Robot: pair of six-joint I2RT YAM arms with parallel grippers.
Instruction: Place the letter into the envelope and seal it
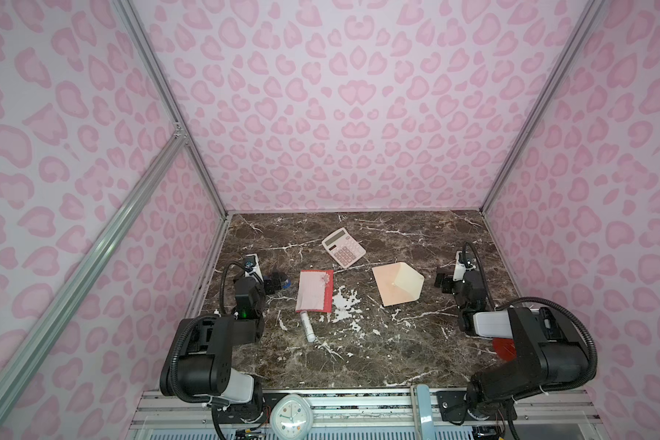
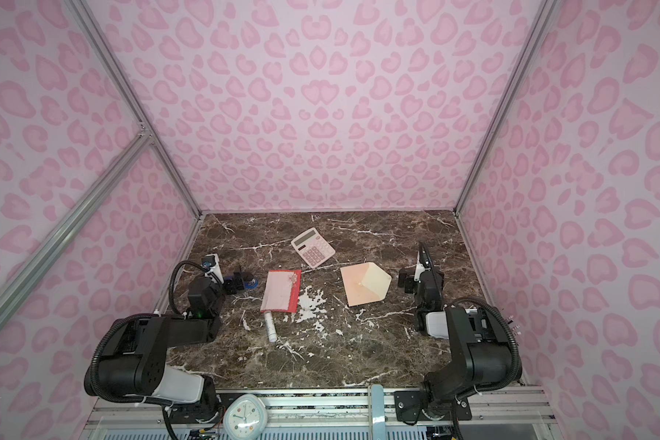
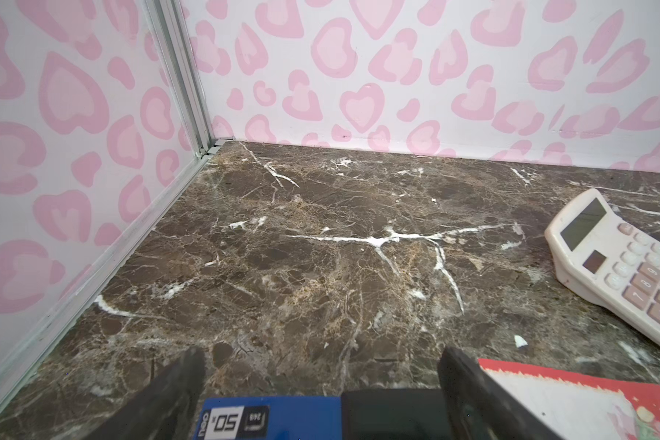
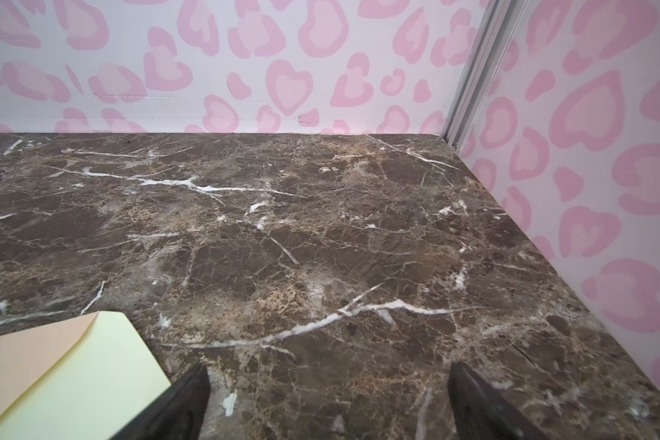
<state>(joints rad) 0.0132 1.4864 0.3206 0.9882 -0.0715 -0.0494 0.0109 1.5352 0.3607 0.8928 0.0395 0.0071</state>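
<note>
One letter [image 1: 314,290] beside left end effector [image 1: 279,282]

In a top view you see the flat pinkish-white, red-edged paper letter [image 1: 315,290] lying on the dark brown marble tabletop [image 1: 359,354], the peach-beige paper envelope [image 1: 387,291] to its right, cream flap [image 1: 408,282] pointing right. Your left gripper [image 1: 277,282] is beside the letter, your right gripper [image 1: 442,280] beside the envelope, neither touching.

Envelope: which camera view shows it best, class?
Both top views, equally: the whole envelope lies unblocked, peach body and cream flap. The right wrist view catches only one end of it; the left wrist view shows none.
</note>
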